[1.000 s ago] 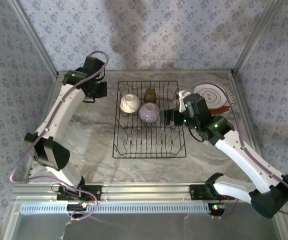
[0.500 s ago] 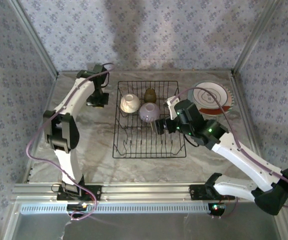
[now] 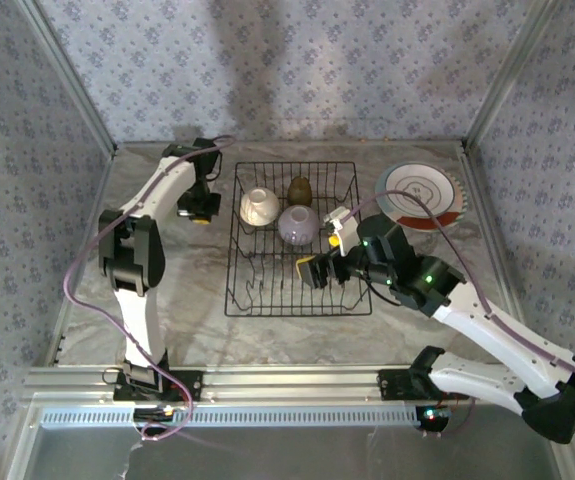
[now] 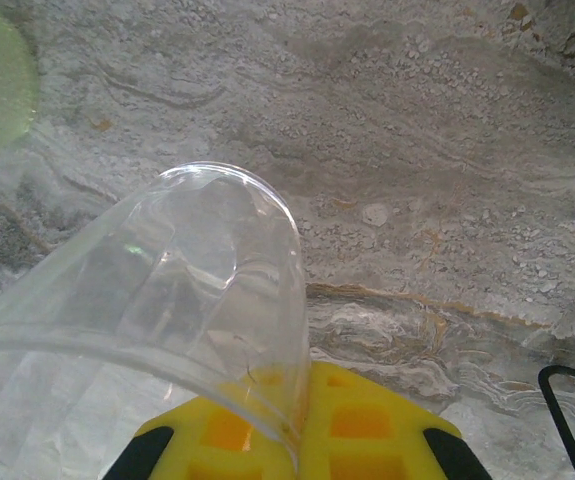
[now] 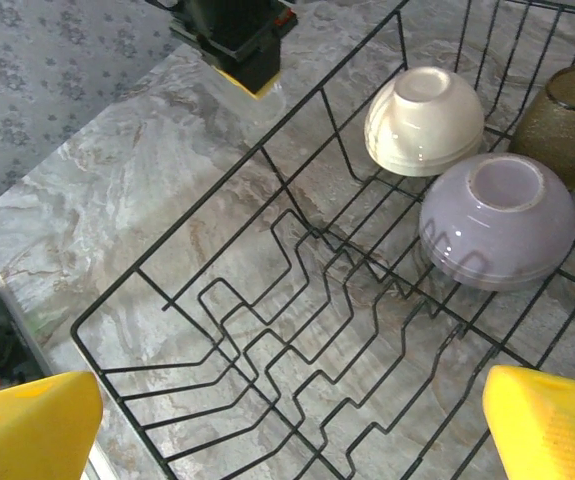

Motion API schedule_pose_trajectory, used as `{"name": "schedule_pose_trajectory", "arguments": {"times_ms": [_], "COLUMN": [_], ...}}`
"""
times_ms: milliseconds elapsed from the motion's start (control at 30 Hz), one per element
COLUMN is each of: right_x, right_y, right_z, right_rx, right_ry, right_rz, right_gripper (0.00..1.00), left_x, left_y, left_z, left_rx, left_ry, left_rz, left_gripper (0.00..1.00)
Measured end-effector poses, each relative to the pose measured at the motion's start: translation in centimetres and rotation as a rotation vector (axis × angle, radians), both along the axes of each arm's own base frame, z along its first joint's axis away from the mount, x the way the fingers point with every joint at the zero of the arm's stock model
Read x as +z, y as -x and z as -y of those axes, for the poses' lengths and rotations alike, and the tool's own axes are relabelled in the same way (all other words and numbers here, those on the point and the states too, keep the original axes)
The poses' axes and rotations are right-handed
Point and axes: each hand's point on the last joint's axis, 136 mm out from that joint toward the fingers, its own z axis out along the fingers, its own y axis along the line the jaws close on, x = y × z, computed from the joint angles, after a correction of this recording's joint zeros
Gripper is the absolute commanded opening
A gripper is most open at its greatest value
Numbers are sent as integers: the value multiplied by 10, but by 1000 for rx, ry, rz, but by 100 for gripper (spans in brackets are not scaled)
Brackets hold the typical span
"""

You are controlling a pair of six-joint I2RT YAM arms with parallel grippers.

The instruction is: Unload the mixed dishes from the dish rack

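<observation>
I have a grey marbled table (image 3: 187, 300) with the black wire dish rack (image 3: 297, 313) standing near its middle. Close beside the rack, toward the far right corner, a stack of plates (image 3: 422, 195) lies flat on the top.

The dish rack (image 3: 239, 262), a black wire rectangle with raised sides, sits at the centre of the overhead frame, its near rows of prongs bare. Three dishes crowd its far end: a cream bowl (image 3: 259, 206) at upper left, turned foot-up and tilted; a lilac bowl (image 3: 299, 225) just beside it, lower right, also foot-up; and an olive-brown cup (image 3: 300, 189) behind them against the far wall. At upper right, outside the rack, plates (image 3: 419, 192) lie flat on the marble, the top face white with dark rings, red and striped rims showing beneath. A clear glass (image 4: 167, 300) hangs tilted over the marble left of the rack.
</observation>
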Motion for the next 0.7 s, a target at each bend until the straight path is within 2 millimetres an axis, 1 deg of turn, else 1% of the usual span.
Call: {"name": "schedule_pose_trajectory", "arguments": {"times_ms": [167, 533, 600, 700], "right_x": [-1, 1, 1, -2], "right_y": [3, 7, 7, 8], "right_z": [-3, -8, -8, -9], "right_rx": [18, 36, 38, 41], "right_ry": [-6, -12, -15, -12], "right_rz": [-4, 2, 4, 1], "right_gripper": [100, 100, 100, 100], "left_x": [-6, -27, -31, -30], "left_y": [-5, -14, -14, -14], "left_z": [-2, -7, -7, -7], "left_rx": [-2, -7, -10, -16], "left_ry": [3, -12, -15, -20], "left_rz": [-14, -69, -79, -85], "left_gripper": [0, 0, 2, 2]}}
